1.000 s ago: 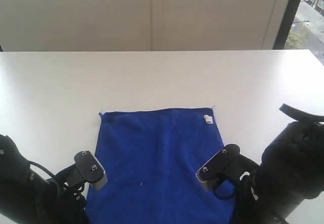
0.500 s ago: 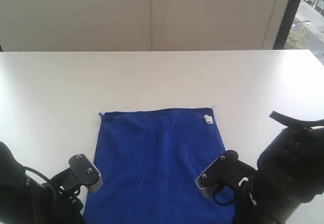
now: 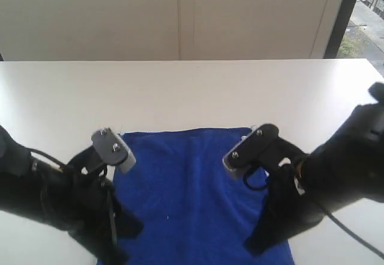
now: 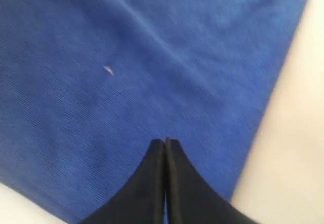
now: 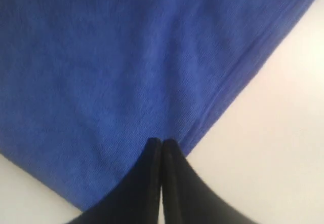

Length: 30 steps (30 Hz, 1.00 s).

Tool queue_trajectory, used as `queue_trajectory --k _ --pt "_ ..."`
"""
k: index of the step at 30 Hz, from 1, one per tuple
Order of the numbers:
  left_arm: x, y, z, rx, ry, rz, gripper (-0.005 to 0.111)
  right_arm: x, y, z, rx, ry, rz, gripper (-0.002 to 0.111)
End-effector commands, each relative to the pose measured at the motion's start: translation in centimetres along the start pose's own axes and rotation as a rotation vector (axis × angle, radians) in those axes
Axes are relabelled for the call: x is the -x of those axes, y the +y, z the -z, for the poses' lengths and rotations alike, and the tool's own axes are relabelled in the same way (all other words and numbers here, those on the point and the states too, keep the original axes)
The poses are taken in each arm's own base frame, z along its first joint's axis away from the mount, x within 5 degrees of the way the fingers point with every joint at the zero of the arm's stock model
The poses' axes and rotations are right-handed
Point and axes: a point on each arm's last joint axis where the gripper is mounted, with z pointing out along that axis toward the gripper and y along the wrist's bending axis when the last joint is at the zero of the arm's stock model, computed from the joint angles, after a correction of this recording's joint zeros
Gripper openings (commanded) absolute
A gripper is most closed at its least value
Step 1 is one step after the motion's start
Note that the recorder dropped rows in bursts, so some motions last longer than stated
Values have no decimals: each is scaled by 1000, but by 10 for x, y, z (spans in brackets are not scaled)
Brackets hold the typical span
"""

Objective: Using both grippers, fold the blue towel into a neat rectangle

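Note:
The blue towel lies flat on the white table, its far edge straight and its near part running out of the exterior view. My left arm hangs over the towel's left side. The left gripper is shut with nothing between its fingers, above the towel and a little in from its edge. My right arm covers the towel's right side and far right corner. The right gripper is also shut and empty, just above the hemmed edge of the towel.
A small white speck sits on the cloth. Bare white table surrounds the towel on the left, right and far sides. A pale wall stands behind the table, and a window is at the far right.
Both arms have lifted and swung forward over the towel, from near its front edge toward its far edge. The towel itself has not moved.

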Motion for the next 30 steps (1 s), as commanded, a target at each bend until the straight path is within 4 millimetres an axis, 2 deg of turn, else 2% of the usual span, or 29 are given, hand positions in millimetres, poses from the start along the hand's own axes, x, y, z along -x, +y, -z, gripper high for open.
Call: queue_trajectory --k 1,3,5,8,10,13,19,25,30 --pt "26 20 9 229 -166 -3 0 30 -17 17 -71 -139 30 0" --pt "36 35 7 275 -184 17 0 45 -30 13 -88 -167 -3 0" --pt "44 53 1 246 -155 60 0 59 -47 7 -111 -168 -31 0" --pt "50 81 -8 220 -117 115 0 75 -70 -11 -133 -129 -50 0" --pt "56 98 -13 220 -112 142 0 84 -79 -23 -131 -102 -42 0" --pt "68 113 -20 198 -113 154 0 97 -85 -39 -132 -97 -20 0" --pt "75 127 -44 153 -76 163 0 114 -91 -75 -124 -111 -12 0" --pt "62 134 -63 139 -12 171 0 109 -89 -107 -102 -37 15 0" --pt "53 138 -73 148 39 141 0 105 -88 -121 -94 1 28 0"
